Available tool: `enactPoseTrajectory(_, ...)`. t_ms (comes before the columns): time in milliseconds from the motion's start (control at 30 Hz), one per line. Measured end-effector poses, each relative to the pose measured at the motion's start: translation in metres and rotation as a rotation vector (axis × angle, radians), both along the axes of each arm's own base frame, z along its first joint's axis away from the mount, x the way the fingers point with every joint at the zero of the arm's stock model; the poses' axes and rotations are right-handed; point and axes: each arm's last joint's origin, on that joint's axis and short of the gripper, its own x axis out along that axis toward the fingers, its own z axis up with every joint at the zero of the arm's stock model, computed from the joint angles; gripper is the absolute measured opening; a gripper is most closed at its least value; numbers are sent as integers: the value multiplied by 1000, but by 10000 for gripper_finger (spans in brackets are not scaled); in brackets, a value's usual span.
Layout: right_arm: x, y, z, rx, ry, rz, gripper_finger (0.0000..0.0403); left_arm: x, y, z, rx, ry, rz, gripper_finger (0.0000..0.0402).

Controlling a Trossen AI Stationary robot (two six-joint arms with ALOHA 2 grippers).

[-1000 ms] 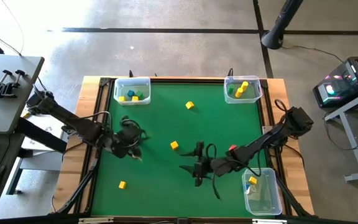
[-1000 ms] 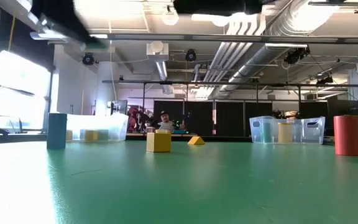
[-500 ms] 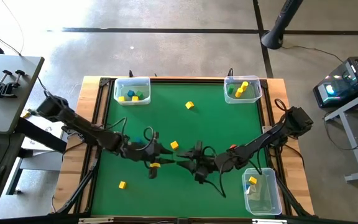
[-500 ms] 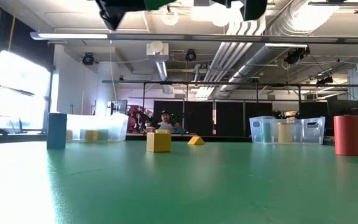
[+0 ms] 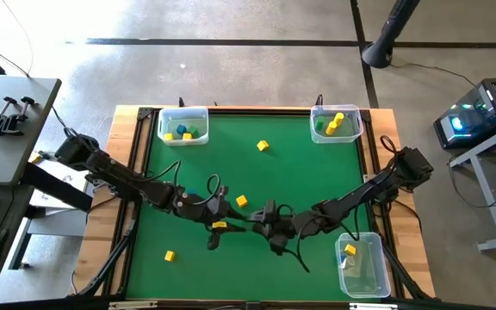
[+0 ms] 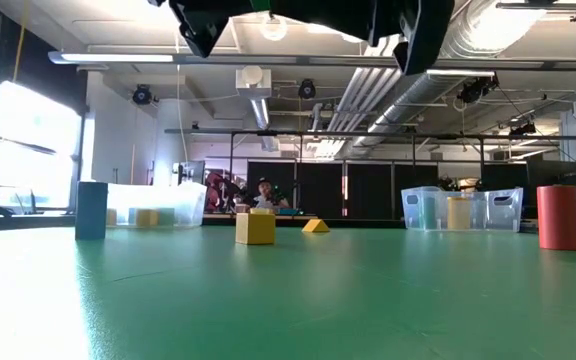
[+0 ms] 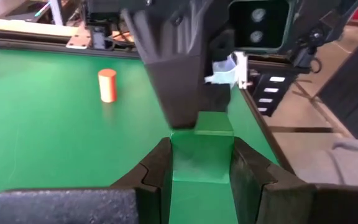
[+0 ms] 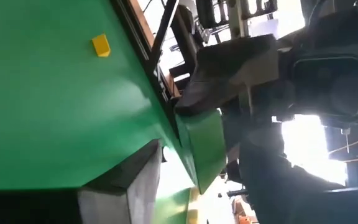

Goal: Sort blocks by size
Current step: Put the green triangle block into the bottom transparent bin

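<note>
Left tool (image 5: 223, 220): mine, out over the middle of the green counter (image 5: 300, 172); its two fingers (image 7: 149, 177) are pinching a yellow block (image 7: 201, 154) between them, lifted clear of the counter

Right tool (image 5: 262, 223): mine too, nose to nose with the left one at mid-counter; one dark finger (image 7: 174, 74) lies against the yellow block's far edge; I cannot tell whether this tool is spread or pressed together

Yellow block from the right wrist: it (image 8: 202, 148) sits just off my own finger (image 8: 122, 180), with the left tool behind it

Loose yellow blocks: one (image 5: 242, 201) just beyond the two tools; one (image 5: 263, 145) farther back toward the rear bins; one (image 5: 170, 256) near the front left corner

Low view: a blue block (image 6: 91, 210) stands at left, a yellow block (image 6: 256, 226) at centre; a red block (image 6: 558, 217) stands upright at right

Bins: rear left bin (image 5: 164, 114) holds yellow, green and blue pieces; rear right bin (image 5: 317, 112) holds yellow and green ones; front right bin (image 5: 364, 280) holds a yellow one
</note>
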Motion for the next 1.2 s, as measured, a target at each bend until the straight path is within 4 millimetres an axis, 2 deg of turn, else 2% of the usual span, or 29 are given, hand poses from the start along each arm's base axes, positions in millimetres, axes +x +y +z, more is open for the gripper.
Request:
enactPoseTrajectory(100, 1, -1, 0, 9, 3, 20, 178, 0, 0, 0, -8, 3, 2, 90)
enactPoseTrajectory(300, 1, 0, 0, 14, 7, 34, 95, 0, 2, -1, -30, 13, 16, 90)
enactPoseTrajectory(500, 0, 0, -2, 104, 19, 15, 32, 0, 2, -3, -42, 33, 13, 97)
enactPoseTrajectory(600, 0, 0, -2, 164, 25, 2, 24, 0, 2, -3, -45, 39, 17, 120)
enactPoseTrajectory(767, -1, 1, -3, 295, 26, -24, 17, 0, 4, -4, -26, 42, 36, 181)
enactPoseTrajectory(900, -2, 2, -5, 338, 48, -35, 2, 0, 4, -5, -18, 54, 43, 216)
enactPoseTrajectory(1200, -3, -4, -13, 381, 101, -132, 0, -6, 9, -7, 37, 105, 114, 227)
